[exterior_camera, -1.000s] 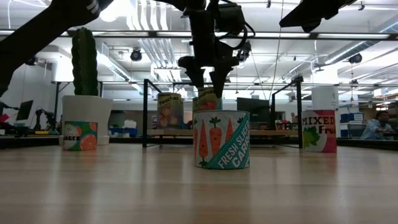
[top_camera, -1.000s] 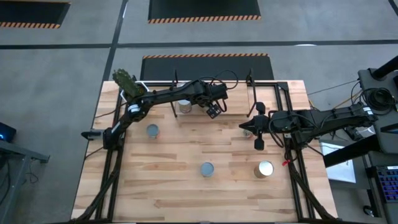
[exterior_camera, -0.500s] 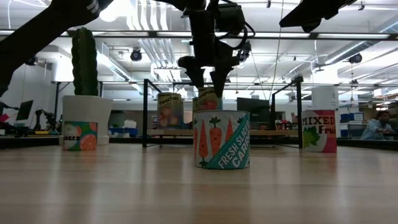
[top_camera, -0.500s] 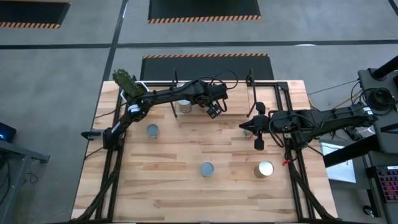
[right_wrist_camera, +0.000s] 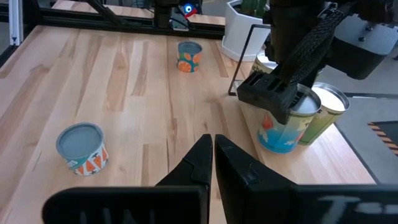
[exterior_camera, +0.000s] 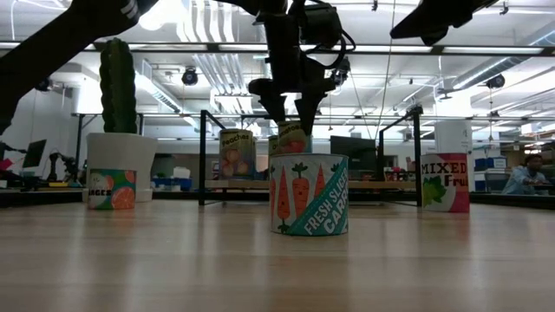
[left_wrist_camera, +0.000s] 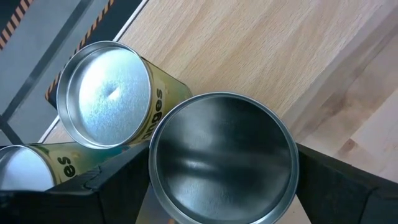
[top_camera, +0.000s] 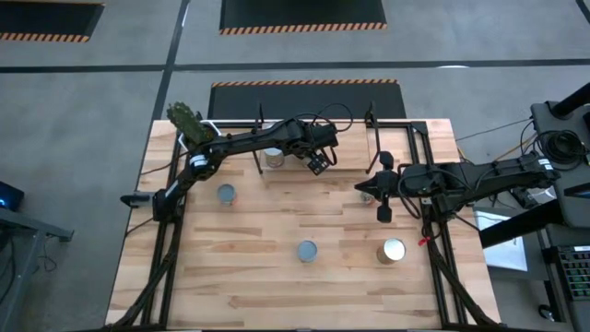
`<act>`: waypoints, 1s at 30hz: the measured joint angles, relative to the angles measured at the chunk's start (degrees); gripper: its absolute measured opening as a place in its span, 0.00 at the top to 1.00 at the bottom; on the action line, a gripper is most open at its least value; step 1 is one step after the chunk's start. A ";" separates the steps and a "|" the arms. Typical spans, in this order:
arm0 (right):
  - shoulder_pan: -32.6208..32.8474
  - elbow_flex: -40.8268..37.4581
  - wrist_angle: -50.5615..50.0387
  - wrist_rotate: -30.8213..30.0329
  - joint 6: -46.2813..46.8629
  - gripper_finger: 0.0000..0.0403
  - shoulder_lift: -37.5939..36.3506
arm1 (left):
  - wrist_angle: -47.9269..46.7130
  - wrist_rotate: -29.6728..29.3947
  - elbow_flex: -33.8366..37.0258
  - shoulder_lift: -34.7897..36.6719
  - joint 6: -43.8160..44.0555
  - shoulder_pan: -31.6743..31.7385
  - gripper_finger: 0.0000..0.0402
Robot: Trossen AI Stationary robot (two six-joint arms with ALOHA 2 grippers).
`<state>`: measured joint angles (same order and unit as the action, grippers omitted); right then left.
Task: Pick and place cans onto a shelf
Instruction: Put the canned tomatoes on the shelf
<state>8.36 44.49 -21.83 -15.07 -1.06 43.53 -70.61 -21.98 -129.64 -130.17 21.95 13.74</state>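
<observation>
My left gripper (top_camera: 316, 164) reaches over the shelf (top_camera: 355, 152) at the table's far edge. It is shut on a can with a silver top (left_wrist_camera: 224, 149) and a bluish label (right_wrist_camera: 283, 134). Two yellow-labelled cans (left_wrist_camera: 106, 93) (left_wrist_camera: 18, 168) stand close beside it on the shelf. Four more cans stand on the tabletop: an orange-labelled one (top_camera: 226, 194), a carrot one (top_camera: 307, 251), a mixed-fruit one (top_camera: 393, 251) and a silver-topped one. My right gripper (top_camera: 383, 214) hangs shut over the table's right side, holding nothing. My left gripper has the can's upper wall just under the rim (left_wrist_camera: 152, 168) pinched between its two fingers (left_wrist_camera: 118, 193), one on each opposite side. The fingers come from above, slanting down toward the far edge. The can is upright, its base seemingly on the shelf board (right_wrist_camera: 323, 155).
A white pot with a cactus (top_camera: 189, 129) stands at the far left corner next to the shelf. Black shelf uprights (exterior_camera: 202, 156) (exterior_camera: 416, 156) rise at both ends of the shelf. Bare wood lies between the cans on the tabletop (top_camera: 277, 217).
</observation>
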 joint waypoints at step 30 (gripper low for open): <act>-0.02 0.00 -0.69 -0.02 0.03 0.98 0.00 | 0.47 3.04 0.04 0.02 0.78 0.13 0.16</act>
<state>8.34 44.49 -22.52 -15.09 -1.03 43.53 -70.14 -18.94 -129.60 -130.15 22.72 13.87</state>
